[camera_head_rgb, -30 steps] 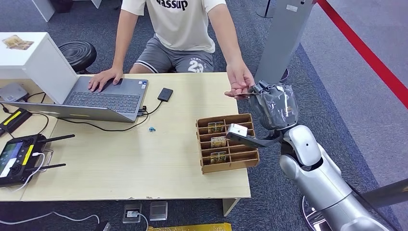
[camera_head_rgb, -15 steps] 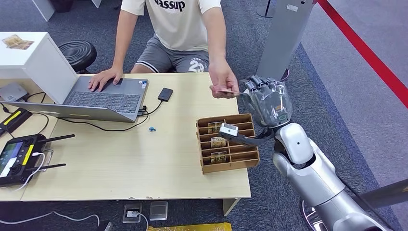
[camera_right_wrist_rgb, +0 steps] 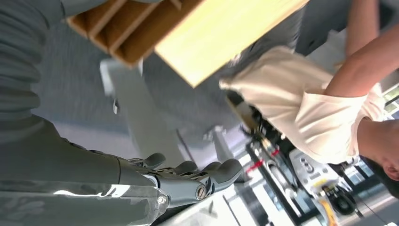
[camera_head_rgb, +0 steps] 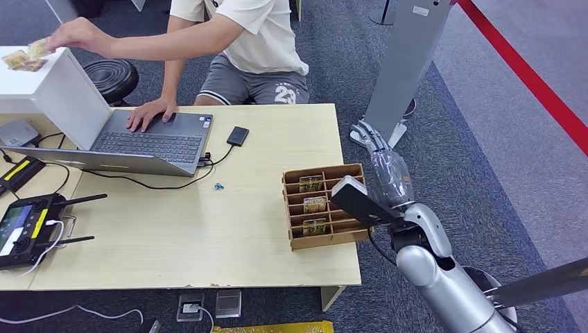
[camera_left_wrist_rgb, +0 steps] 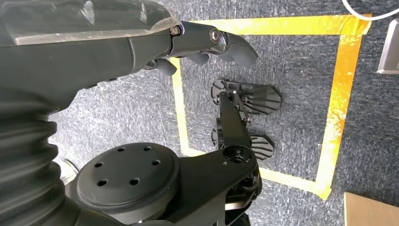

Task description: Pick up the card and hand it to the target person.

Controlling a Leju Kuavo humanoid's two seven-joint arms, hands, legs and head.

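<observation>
The person [camera_head_rgb: 249, 35] seated across the table reaches far to my left and holds the card [camera_head_rgb: 38, 48] over a white box [camera_head_rgb: 48, 87]. Another card [camera_head_rgb: 19, 61] lies on that box. My right hand [camera_head_rgb: 378, 142] hangs off the table's right edge with its fingers [camera_right_wrist_rgb: 197, 175] stretched out and nothing in them. A wooden card organizer [camera_head_rgb: 326, 205] with cards in its slots stands just left of my right forearm. My left hand [camera_left_wrist_rgb: 188, 44] hangs at my side above the floor, fingers loosely apart and empty.
An open laptop [camera_head_rgb: 149, 139] sits at the table's far left with the person's other hand on it. A black phone [camera_head_rgb: 238, 135], cables and a controller [camera_head_rgb: 24, 222] lie on the table [camera_head_rgb: 208, 236]. A grey post [camera_head_rgb: 405, 55] stands beyond my right hand.
The person took the card from my right hand and carried it to the white box on the far left. My right hand has dropped lower and now holds nothing.
</observation>
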